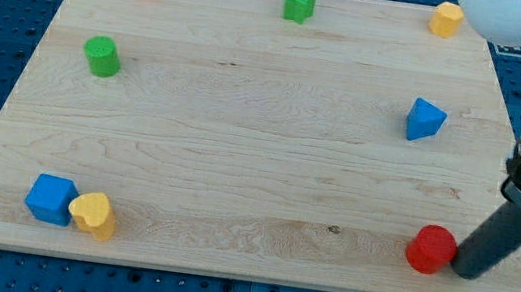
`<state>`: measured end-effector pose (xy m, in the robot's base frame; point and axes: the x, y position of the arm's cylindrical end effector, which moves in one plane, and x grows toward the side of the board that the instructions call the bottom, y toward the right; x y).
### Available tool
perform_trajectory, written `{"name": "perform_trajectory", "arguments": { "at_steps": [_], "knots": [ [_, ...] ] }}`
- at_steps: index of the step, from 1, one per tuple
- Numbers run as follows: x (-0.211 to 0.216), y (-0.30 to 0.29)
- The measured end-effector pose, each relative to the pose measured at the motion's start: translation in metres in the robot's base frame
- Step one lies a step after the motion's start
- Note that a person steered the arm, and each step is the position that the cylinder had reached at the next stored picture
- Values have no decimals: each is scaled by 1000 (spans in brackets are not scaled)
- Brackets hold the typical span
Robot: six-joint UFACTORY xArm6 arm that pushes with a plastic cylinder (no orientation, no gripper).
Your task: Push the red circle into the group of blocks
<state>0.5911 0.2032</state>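
Tip [463, 273] touches red circle [430, 250]; no readable writing anywhere.

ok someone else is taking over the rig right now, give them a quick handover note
My tip is down on the board at the view's bottom right, right beside the red circle, on its right side; contact looks likely but I cannot confirm it.
The nearest thing to a group is the blue cube and yellow block, touching at the bottom left.
Done: tip lined up behind the circle.
Left: the whole push leftward along the bottom edge to that pair.
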Motion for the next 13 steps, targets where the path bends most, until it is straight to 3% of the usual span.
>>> {"name": "perform_trajectory", "arguments": {
  "at_steps": [1, 4, 7, 8, 13],
  "knots": [
    [-18, -11],
    [-5, -18],
    [-13, -101],
    [-37, -107],
    [-23, -165]
  ]
}}
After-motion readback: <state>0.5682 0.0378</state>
